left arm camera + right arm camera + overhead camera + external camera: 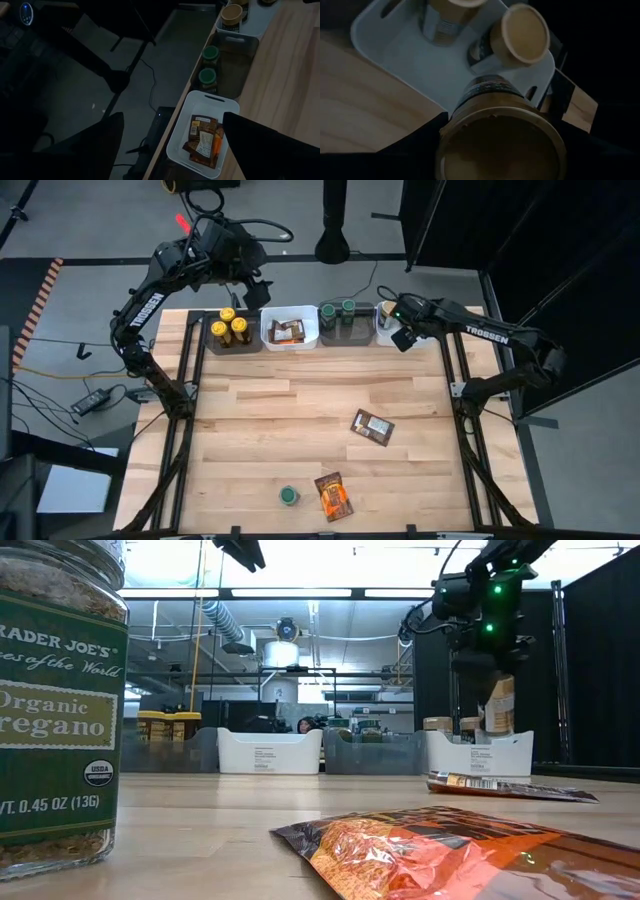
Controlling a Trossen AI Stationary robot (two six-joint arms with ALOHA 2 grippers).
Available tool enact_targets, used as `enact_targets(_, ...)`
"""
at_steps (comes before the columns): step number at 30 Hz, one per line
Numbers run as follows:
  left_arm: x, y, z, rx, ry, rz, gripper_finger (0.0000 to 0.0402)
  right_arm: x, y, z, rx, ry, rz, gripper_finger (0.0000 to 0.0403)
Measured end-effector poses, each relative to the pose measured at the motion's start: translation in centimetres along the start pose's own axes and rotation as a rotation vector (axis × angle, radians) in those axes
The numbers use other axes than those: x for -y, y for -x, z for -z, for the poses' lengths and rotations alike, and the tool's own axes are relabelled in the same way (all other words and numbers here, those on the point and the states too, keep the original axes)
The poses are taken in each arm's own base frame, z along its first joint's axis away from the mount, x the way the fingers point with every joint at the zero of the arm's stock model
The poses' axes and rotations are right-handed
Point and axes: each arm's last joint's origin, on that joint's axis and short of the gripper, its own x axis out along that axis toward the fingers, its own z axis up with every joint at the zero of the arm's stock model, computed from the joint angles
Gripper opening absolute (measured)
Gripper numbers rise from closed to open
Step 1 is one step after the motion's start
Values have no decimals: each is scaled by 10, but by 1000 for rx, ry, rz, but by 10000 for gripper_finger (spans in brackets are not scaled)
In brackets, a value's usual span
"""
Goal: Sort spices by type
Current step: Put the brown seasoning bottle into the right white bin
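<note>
Four bins line the far edge. A dark bin [232, 330] holds yellow-lidded jars, a white bin [290, 328] brown packets, and a dark bin [345, 320] green-lidded jars. At the right, a white bin [383, 322] holds tan-lidded jars [520, 35]. My right gripper [405, 335] is shut on a tan-lidded jar [500, 145] just above that bin. My left gripper [170, 145] hangs open high over the packet bin [202, 140]. A green-lidded oregano jar [289, 496] stands on the table near the front edge, beside two flat-lying packets [334, 496] [372, 427]. My right gripper pinches the tan-lidded jar between its two fingers at its lid end [455, 132], one finger on each side. The fingers slant down from the table's right. The jar [498, 705] hangs below them, lid up, lifted clear above the right-hand white bin [480, 752].
The middle of the wooden table [280, 410] is bare between the bins and the loose items near the front. Black frame rails [190, 410] run along both sides. The right arm reaches in from midway along the table's right side.
</note>
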Motion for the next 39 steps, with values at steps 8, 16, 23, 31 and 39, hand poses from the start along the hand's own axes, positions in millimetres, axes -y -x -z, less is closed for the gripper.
enact_targets(8, 0, 0, 0, -2, -1, 0, 346, 17, -7, 22, 14, -149, -27, 282)
enact_targets(16, 0, 0, -1, 6, 1, -3, 346, 23, -23, 20, 62, -234, -83, 282)
enact_targets(23, 0, 0, -1, 6, 1, -3, 346, 24, -48, 13, -28, -191, -107, 282)
enact_targets(31, 0, 0, -1, 5, 2, -4, 346, 25, -69, 8, -87, -147, -139, 282)
enact_targets(39, 0, 0, -1, 9, 3, -8, 346, 37, -73, 5, -98, -181, -197, 282)
